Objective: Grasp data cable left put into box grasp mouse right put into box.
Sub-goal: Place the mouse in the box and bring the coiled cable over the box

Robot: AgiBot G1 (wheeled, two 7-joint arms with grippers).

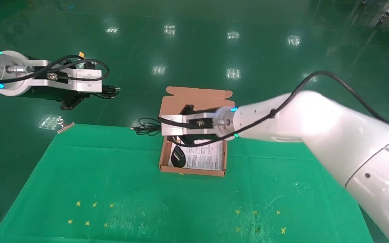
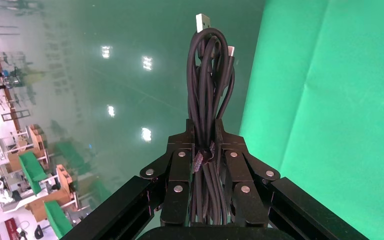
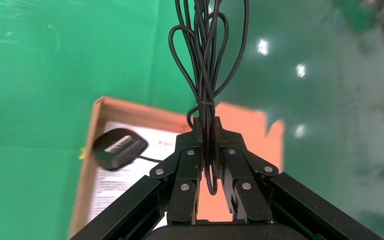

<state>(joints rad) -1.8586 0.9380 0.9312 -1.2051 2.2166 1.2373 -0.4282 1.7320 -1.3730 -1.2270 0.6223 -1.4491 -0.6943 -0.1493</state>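
Note:
The data cable, a black looped bundle with a silver USB plug, is clamped in my shut left gripper. In the head view this gripper hangs over the floor beyond the table's far left corner, with the cable sticking out toward the box. The salmon-orange box stands open mid-table. The black mouse hangs by its cord over a printed sheet inside it. My right gripper is above the box's left side, shut on the mouse's bundled cord, whose loops hang outside the box's left wall. The mouse also shows in the right wrist view.
The box's flap lid lies open toward the far side. A small metal piece sits at the table's far left corner. The green cloth carries small yellow marks near the front. Glossy green floor lies beyond the far edge.

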